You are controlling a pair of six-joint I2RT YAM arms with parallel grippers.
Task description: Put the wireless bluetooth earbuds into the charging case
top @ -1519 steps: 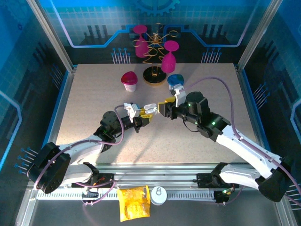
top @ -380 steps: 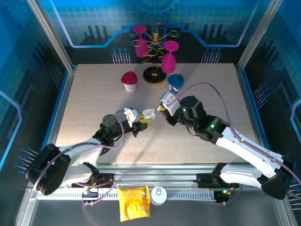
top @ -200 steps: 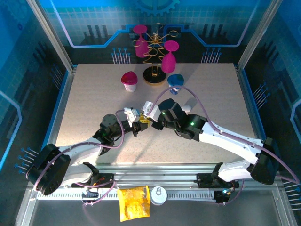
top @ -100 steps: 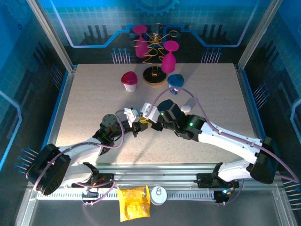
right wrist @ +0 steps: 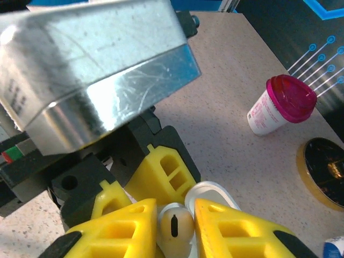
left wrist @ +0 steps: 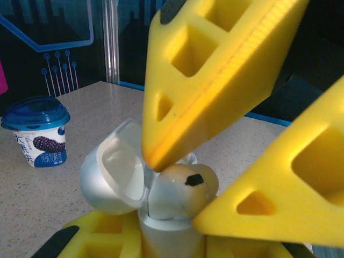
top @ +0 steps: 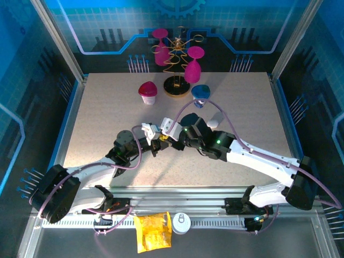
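**Earbud held at the mouth of the open case**

No writing can be read. The blue-lidded white yogurt cup [left wrist: 36, 131] carries a picture of dark berries and print too small to make out. The pink-lidded white cup [right wrist: 280, 105] has pink print that is just as unclear.

The left gripper [left wrist: 161, 242] is clamped on the body of the white pill-shaped plastic charging case [left wrist: 115, 174], whose lid stands open. The right gripper [right wrist: 174, 215] pinches a tiny white plastic earbud [right wrist: 174, 228] between its yellow fingers. In the left wrist view the earbud [left wrist: 180, 191] sits right at the case's open mouth, beside the raised lid. Whether it is fully seated cannot be told.

About two seconds ago the right gripper [top: 171, 134] was a little apart from the case. It now presses in against the left gripper [top: 154, 134]. The left arm has hardly shifted.

The speckled beige table [top: 107, 118] stands inside a metal-framed booth with blue panels bearing circuit-line patterns.
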